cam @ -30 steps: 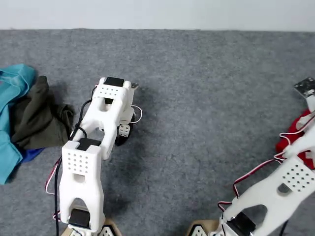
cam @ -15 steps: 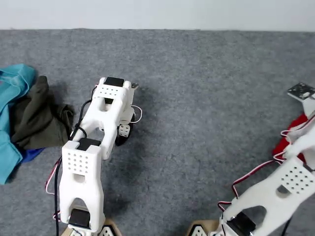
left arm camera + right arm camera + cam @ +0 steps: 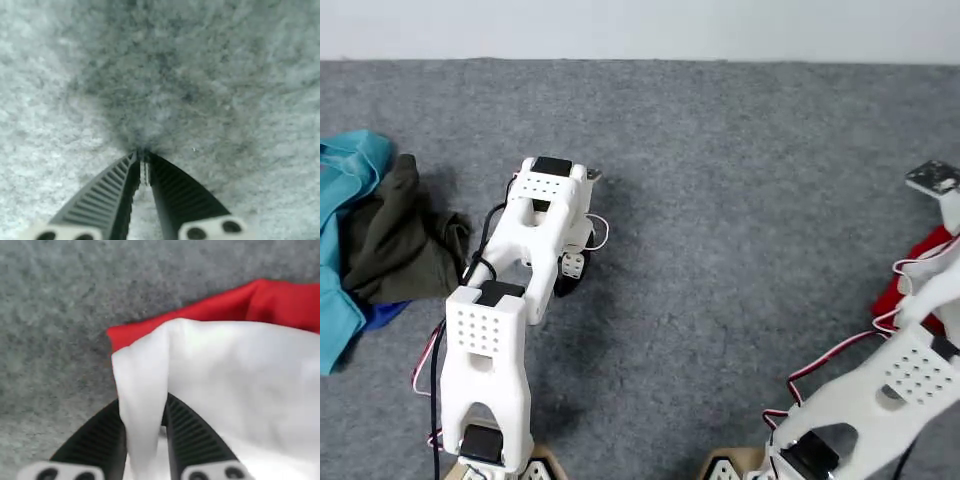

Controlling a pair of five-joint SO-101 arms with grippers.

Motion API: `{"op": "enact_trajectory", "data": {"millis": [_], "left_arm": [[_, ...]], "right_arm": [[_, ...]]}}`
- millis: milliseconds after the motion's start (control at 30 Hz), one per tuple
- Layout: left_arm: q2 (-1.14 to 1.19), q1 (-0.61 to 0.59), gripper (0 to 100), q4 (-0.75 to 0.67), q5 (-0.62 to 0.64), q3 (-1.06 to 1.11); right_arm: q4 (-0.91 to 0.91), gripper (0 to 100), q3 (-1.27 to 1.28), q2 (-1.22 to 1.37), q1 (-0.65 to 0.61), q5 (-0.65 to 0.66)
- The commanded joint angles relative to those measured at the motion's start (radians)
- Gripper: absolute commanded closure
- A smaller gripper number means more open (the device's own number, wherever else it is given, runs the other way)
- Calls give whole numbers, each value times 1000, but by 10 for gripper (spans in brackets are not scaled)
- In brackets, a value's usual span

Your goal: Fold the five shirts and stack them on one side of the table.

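- The left arm (image 3: 485,340) rose from the near edge of the bench and was folded at the elbow, with its wrist bent over and facing down.
- The left claw (image 3: 143,156) pointed at the bench, its two ribbed fingers (image 3: 107,192) pressed together at the tips.
- The right arm (image 3: 910,370) slanted from its base out to the far right side, with its wrist raised.
- The right claw (image 3: 145,412) was clamped on a fold of white shirt (image 3: 225,385), one dark finger on each side.
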Motion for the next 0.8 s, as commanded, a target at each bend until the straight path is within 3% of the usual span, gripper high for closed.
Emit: {"op": "enact_trajectory", "data": {"millis": [0,167,333,533,767], "left_arm": [[-48,2,986,29,2,5],[-48,2,986,29,2,5],[-48,-2,986,29,2,5],[-54,-6,986,29,2,5],[-63,-8,985,31,0,-1]], "right_arm": [[33,864,0,-24,-10,5],[42,701,-2,-110,-30,-41],[-13,696,-2,-232,-44,-51],[-363,696,3,-160,61,-259],[-340,696,-2,-28,87,-259]]}}
